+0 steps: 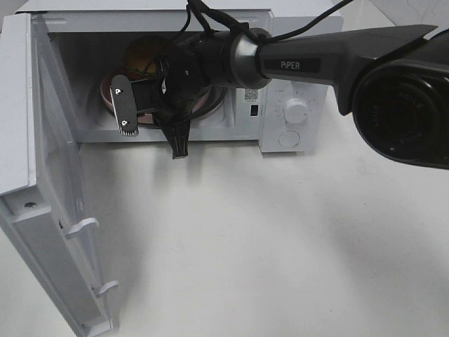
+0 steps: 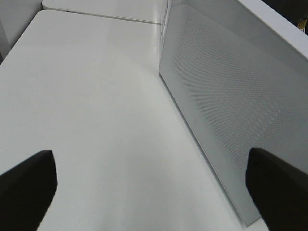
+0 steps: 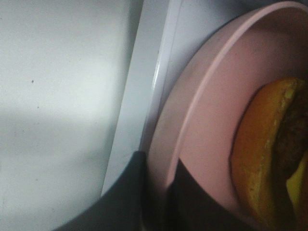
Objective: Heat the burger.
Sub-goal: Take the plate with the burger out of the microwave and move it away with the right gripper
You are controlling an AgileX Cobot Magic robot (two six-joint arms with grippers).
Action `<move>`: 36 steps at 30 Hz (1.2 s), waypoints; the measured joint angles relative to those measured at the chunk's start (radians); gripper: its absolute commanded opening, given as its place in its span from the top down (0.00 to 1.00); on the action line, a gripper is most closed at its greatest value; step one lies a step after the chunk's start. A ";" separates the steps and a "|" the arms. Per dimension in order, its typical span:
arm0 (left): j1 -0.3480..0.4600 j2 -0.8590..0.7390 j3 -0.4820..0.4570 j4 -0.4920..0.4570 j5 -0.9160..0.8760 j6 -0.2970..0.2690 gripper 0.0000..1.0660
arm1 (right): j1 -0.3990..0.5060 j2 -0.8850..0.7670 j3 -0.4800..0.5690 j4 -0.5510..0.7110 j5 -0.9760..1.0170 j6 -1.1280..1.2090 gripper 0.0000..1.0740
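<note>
On white table (image 1: 280, 239) | microwave (image 1: 295, 112) door open | right tool (image 3: 156, 192) pinching pink plate (image 3: 202, 144) rim | left tool (image 2: 154, 187) wide.

Right gripper (image 3: 156, 192) clamped, left gripper (image 2: 154, 183) wide.

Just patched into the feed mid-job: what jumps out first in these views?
The big dark right arm reaches in from the right across the open white microwave. Its tool is pinched on the rim of the pink plate that carries the burger, the plate sitting in the oven cavity. The microwave door hangs wide open on the left, and the left tool waits open beside it over the white table.
</note>
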 measured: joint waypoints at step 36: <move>0.000 0.000 0.000 0.000 0.000 0.000 0.06 | 0.003 -0.375 0.602 -0.086 -0.235 -0.021 1.00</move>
